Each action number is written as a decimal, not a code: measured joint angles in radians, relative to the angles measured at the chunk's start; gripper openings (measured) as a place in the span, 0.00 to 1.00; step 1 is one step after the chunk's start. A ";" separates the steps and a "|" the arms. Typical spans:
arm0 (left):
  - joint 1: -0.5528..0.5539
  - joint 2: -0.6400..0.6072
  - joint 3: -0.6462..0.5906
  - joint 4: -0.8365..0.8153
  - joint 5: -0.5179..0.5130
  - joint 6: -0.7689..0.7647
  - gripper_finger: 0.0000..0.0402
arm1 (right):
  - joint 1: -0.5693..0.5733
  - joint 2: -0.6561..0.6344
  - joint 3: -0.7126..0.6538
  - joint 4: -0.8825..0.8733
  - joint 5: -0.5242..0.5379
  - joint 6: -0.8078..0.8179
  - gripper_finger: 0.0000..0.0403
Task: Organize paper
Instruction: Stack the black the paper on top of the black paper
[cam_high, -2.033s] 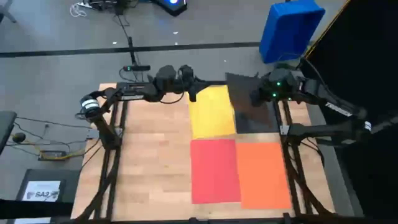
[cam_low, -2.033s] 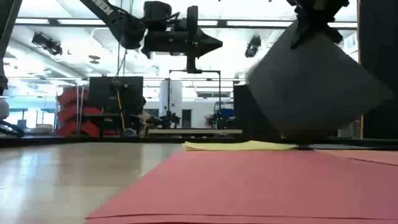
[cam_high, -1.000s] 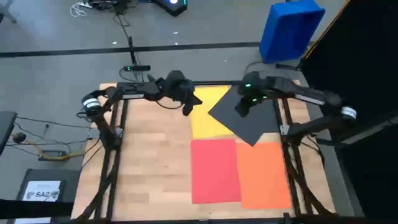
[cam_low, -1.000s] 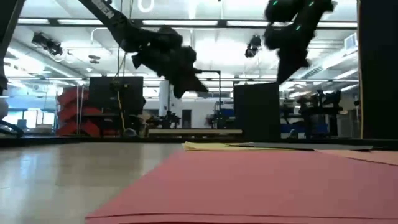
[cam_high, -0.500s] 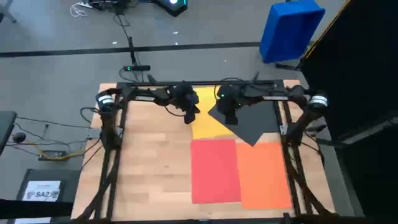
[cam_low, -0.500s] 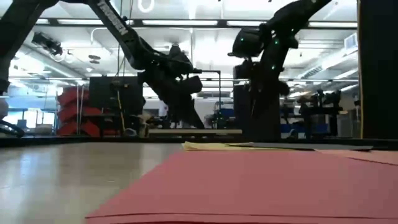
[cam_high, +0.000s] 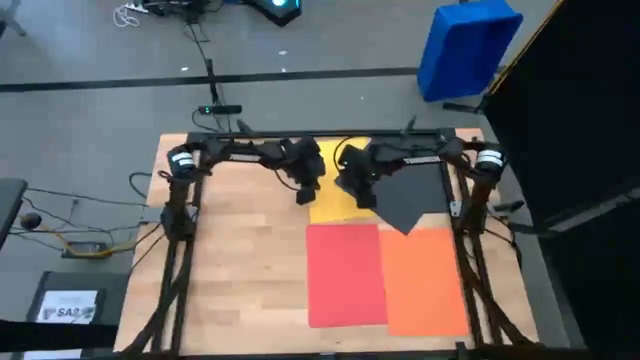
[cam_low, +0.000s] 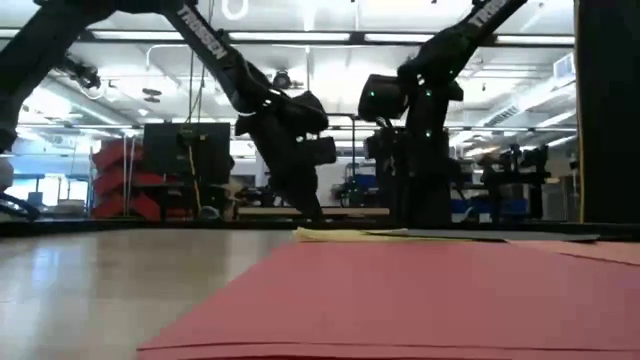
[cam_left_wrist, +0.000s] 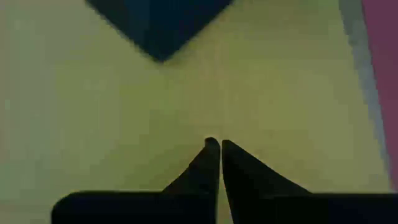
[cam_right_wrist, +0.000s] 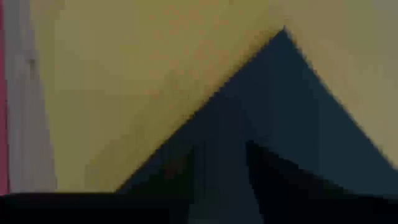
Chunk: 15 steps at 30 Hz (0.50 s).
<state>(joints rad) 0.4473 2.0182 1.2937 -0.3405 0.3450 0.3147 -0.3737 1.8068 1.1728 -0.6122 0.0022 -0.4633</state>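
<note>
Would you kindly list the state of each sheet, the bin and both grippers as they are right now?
yellow sheet: flat, partly covered by the black sheet.
black sheet: flat, turned askew, corner over the yellow sheet.
red sheet: flat, beside the orange sheet.
orange sheet: flat, slightly covered by the black sheet.
blue bin: on the floor, tilted.
left gripper: jaws shut, over the yellow sheet.
right gripper: jaws open, over the black sheet.
</note>
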 joint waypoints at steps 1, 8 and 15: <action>0.000 0.007 0.012 -0.014 -0.010 0.002 0.00 | 0.000 0.000 0.010 -0.006 -0.009 -0.003 0.29; 0.002 0.006 0.032 -0.098 -0.038 0.034 0.00 | -0.001 0.006 0.018 -0.022 -0.051 -0.135 0.28; 0.004 0.008 0.033 -0.130 -0.035 0.058 0.00 | -0.003 0.007 0.018 -0.002 -0.113 -0.136 0.28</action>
<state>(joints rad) 0.4515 2.0266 1.3268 -0.4709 0.3099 0.3731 -0.3765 1.8137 1.1904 -0.6144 -0.1103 -0.5996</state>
